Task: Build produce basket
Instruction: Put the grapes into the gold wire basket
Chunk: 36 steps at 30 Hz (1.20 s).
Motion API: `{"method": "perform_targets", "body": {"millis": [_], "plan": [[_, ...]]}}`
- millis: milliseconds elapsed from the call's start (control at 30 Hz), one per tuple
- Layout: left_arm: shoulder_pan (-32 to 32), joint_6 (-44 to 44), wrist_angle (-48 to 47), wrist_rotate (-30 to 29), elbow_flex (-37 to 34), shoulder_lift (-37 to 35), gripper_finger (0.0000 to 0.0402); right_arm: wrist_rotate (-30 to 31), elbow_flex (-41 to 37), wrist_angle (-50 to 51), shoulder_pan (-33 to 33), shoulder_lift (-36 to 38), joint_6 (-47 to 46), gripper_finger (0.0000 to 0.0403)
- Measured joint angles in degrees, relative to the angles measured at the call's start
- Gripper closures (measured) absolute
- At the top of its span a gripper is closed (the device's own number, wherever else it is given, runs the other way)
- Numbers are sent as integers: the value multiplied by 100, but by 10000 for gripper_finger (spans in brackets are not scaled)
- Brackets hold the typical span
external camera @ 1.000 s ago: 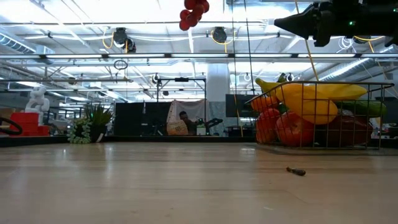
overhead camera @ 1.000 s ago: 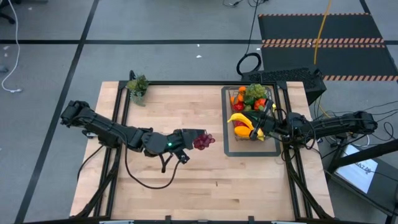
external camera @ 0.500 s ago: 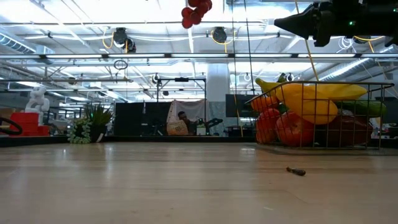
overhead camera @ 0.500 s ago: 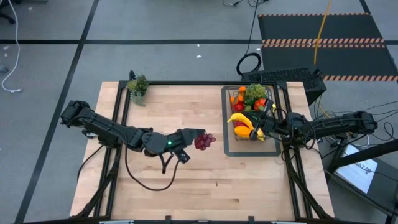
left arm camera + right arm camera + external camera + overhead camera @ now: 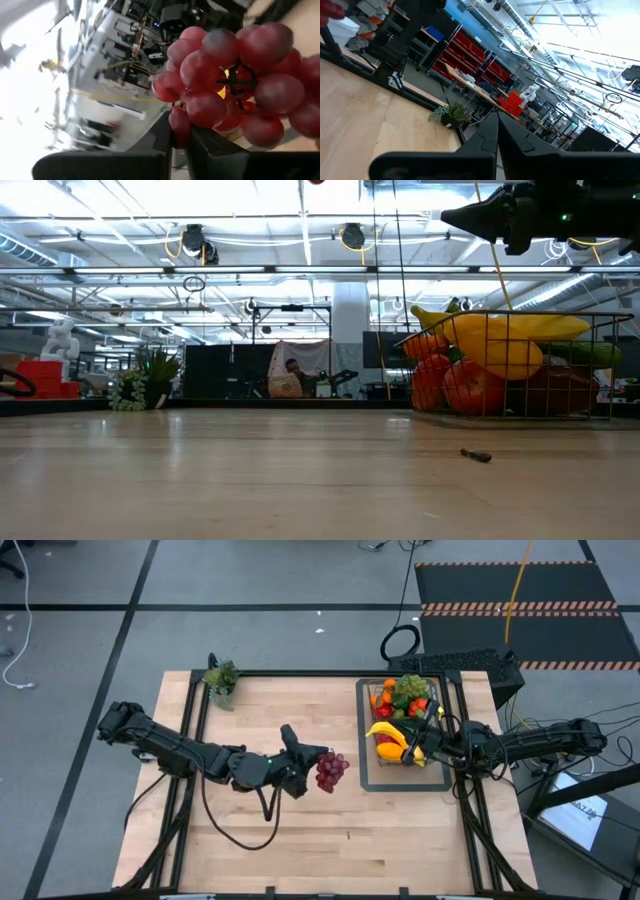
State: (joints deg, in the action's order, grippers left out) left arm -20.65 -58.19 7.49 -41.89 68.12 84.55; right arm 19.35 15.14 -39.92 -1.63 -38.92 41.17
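My left gripper (image 5: 308, 762) is over the middle of the table, shut on a bunch of red-purple grapes (image 5: 331, 769), which fills the left wrist view (image 5: 235, 82). In the low view only the bunch's lowest grape (image 5: 316, 181) shows at the top edge. The wire basket (image 5: 437, 712) stands on a flat dark tray (image 5: 365, 780) at the right. It holds a yellow banana (image 5: 500, 330), red and orange fruit and greens. My right gripper (image 5: 450, 218) is shut, hovering above the basket's near end (image 5: 413, 748). My left gripper pinches the grape bunch between its two fingers (image 5: 200, 147) at one end of the cluster, on a small grape (image 5: 180, 124). The fingers come level from the table's left. The bunch sticks out past the fingertips toward the basket, lifted high clear of the table.
A small potted plant (image 5: 222, 678) stands at the far left corner of the table (image 5: 140, 385). A small dark bit (image 5: 475, 455) lies on the wood in front of the basket. Bare wood (image 5: 330, 830) stretches between my left gripper and the tray.
My left gripper has turned at the wrist, taking the grapes almost out of the top of the low view. It has kept its hold on the bunch, which stays at about the same spot over the table.
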Motion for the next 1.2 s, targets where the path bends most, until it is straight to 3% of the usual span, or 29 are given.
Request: {"method": "perform_targets", "body": {"millis": [233, 567, 833, 1200], "plan": [[2, 2279, 2, 0, 0, 0, 371, 0, 0, 0, 2, 0, -21, 403], [16, 4765, 4, 0, 0, 0, 371, 0, 0, 0, 2, 0, -146, 403], [49, 5684, 4, -4, 0, 0, 371, 0, 0, 0, 0, 0, -149, 403], [709, 5174, 4, -56, 0, 0, 371, 24, -2, -152, -205, 117, -92, 403]]}}
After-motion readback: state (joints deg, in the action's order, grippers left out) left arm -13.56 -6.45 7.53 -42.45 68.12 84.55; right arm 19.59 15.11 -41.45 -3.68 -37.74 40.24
